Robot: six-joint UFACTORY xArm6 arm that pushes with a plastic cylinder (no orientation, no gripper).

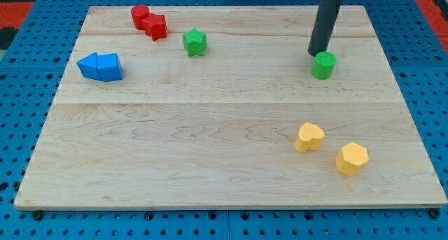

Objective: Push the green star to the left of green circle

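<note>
Sitting near the table's top edge, left of centre, the green star (195, 42) is waiting well apart from the green circle (323, 65).

No claw is showing, so I cannot tell any claw state; the arm is ending in a dark rod, and my tip (314, 54) is resting just beside the green circle's upper-left side, over toward the table's (210, 149) top-right corner. The star is already lying on the circle's left, though far off, so I judge it needs bringing closer along the top edge. Two red blocks (149, 21) are huddling near the top-left corner, just beside the star, and two blue blocks are sitting by the left edge; none is blocking the open stretch between star and circle. A yellow heart (309, 137) and yellow hexagon (351, 158) are lying toward the bottom-right corner, out of the way.
</note>
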